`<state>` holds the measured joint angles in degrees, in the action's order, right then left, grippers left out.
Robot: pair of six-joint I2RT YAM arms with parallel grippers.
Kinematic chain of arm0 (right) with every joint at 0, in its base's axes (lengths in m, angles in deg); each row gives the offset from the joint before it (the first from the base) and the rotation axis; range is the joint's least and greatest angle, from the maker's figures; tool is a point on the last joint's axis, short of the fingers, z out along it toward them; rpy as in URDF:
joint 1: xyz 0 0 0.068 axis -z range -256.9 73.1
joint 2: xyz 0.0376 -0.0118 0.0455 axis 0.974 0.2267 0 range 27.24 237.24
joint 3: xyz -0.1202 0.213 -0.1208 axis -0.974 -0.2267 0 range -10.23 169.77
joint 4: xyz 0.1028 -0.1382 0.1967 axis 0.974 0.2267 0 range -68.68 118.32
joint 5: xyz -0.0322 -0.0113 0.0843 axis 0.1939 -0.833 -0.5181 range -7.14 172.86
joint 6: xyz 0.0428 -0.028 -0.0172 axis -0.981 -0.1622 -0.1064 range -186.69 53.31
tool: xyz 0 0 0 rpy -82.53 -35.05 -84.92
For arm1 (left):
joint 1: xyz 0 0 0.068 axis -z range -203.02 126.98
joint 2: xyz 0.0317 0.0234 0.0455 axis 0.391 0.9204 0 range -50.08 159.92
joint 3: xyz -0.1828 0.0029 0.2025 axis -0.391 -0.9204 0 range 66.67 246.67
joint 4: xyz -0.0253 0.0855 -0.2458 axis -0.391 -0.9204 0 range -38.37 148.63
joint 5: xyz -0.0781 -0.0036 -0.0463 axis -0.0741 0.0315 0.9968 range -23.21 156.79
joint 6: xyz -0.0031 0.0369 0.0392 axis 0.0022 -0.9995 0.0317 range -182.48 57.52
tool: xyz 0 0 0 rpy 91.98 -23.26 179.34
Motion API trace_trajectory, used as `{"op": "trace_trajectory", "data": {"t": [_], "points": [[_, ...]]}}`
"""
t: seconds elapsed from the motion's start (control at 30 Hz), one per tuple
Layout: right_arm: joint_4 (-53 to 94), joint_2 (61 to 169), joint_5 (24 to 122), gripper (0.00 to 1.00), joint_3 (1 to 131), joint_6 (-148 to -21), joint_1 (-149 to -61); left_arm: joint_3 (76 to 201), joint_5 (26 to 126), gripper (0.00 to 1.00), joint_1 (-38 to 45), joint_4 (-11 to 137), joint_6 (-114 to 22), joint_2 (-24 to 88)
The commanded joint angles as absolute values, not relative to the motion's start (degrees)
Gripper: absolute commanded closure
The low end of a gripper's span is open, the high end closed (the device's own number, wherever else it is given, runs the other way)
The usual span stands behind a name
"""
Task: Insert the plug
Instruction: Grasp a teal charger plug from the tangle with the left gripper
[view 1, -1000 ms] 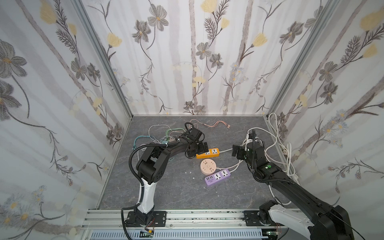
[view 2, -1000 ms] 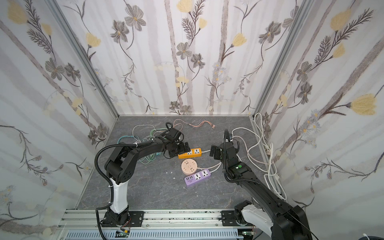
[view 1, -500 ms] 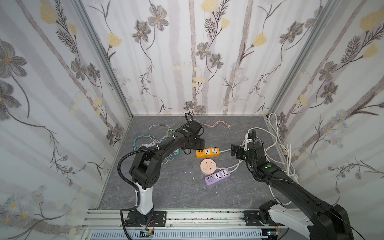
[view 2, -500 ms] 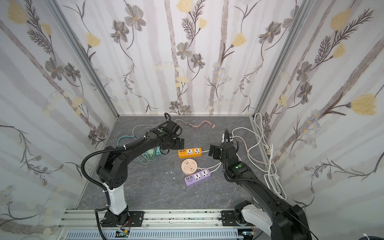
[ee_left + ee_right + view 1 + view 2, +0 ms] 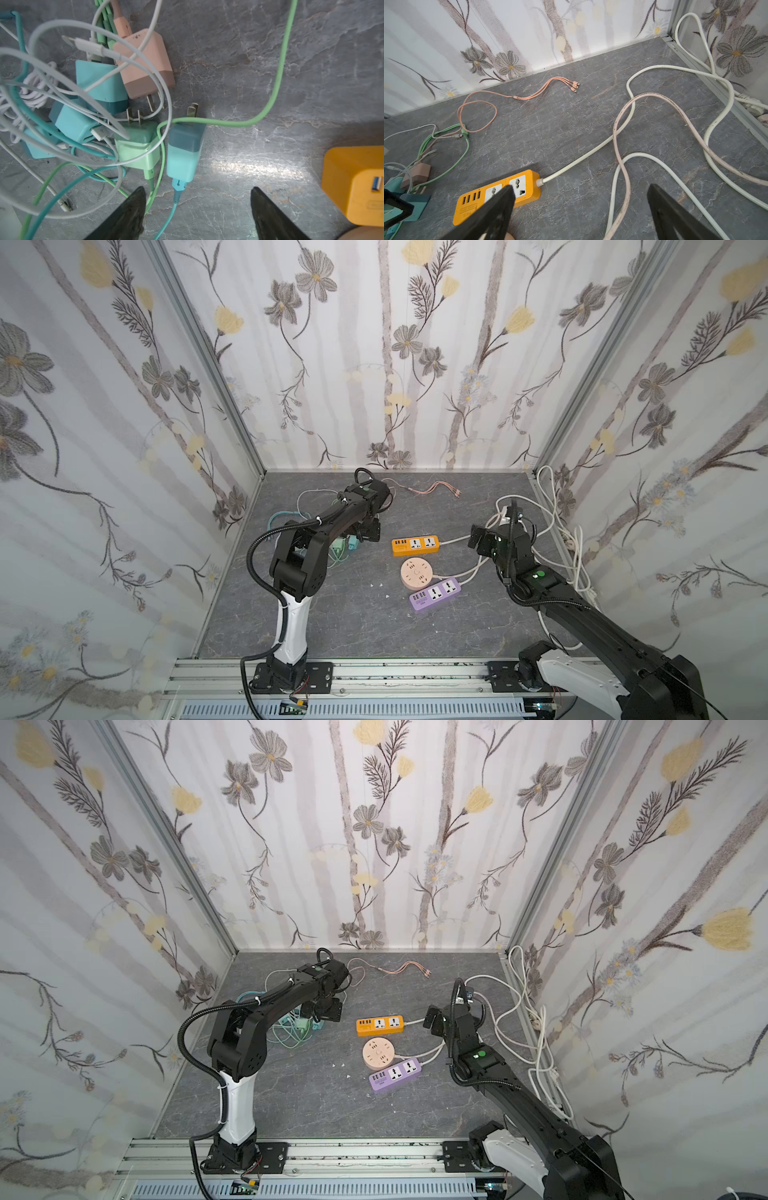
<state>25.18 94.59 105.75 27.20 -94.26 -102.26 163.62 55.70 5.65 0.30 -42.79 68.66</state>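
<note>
Directions are read as a clock face laid on the worktop point(image 5: 365, 626) as in both top views, with 12 o'clock toward the back wall. The blue plug point(image 5: 184, 149) lies flat on the worktop at the 3 o'clock edge of a pile of chargers and tangled cables, at 9 o'clock from the orange power strip point(image 5: 415, 544) and apart from it. Its two flat blades are bare, and a green cable point(image 5: 278, 72) crosses the body at the blade end. A green charger point(image 5: 138, 145) lies just beside it; a pink charger point(image 5: 145, 64) and further blue chargers point(image 5: 99, 87) lie in the same pile under loops of white cable point(image 5: 62, 27). The left claw point(image 5: 197, 189) hangs over this edge of the pile with its jaws wide and nothing between them; the blue plug sits ahead of the fingertips point(image 5: 139, 193), with no contact visible. The right claw point(image 5: 580, 186) hangs at 3 o'clock from the orange power strip, above its white cord point(image 5: 583, 158), jaws wide and empty. A round pink socket point(image 5: 416, 573) lies at 6 o'clock from the orange power strip, and a purple power strip point(image 5: 435, 593) lies just beside it at 5 o'clock. A pink multi-head cable point(image 5: 432, 489) lies at 12 o'clock, near the back wall
</note>
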Motion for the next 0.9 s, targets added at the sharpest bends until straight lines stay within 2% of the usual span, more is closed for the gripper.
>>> {"op": "trace_trajectory", "data": {"t": [0.0, 0.17, 0.33, 0.5, 0.67, 0.77, 0.87], "points": [[26.8, 94.3, 108.8, 0.01, 27.7, -94.7, -102.2, 164.3, 55.7, 0.25, 4.6, -0.2, -43.4, 69.8], [26.9, 94.0, 109.3, 0.01, 27.7, -95.4, -102.3, 162.9, 57.4, 0.35, 3.9, 2.2, -44.5, 69.8], [27.3, 94.6, 109.0, 0.01, 28.3, -95.8, -102.2, 161.8, 59.5, 0.39, 3.0, 4.6, -45.4, 70.9], [21.3, 94.3, 102.5, 0.01, 26.8, -93.1, -102.2, 162.3, 58.8, 0.47, 2.9, 5.2, -46.6, 73.1], [15.2, 93.2, 97.1, 0.01, 24.9, -92.2, -102.2, 161.6, 56.5, 0.61, 2.8, 7.8, -47.1, 74.3], [15.4, 93.1, 94.6, 0.0, 25.3, -91.5, -102.2, 161.8, 54.7, 0.8, 2.8, 8.1, -46.3, 73.9], [14.5, 92.9, 91.6, 0.01, 25.2, -90.8, -102.2, 159.8, 56.4, 0.92, 3.1, 10.5, -45.7, 68.0]]}}
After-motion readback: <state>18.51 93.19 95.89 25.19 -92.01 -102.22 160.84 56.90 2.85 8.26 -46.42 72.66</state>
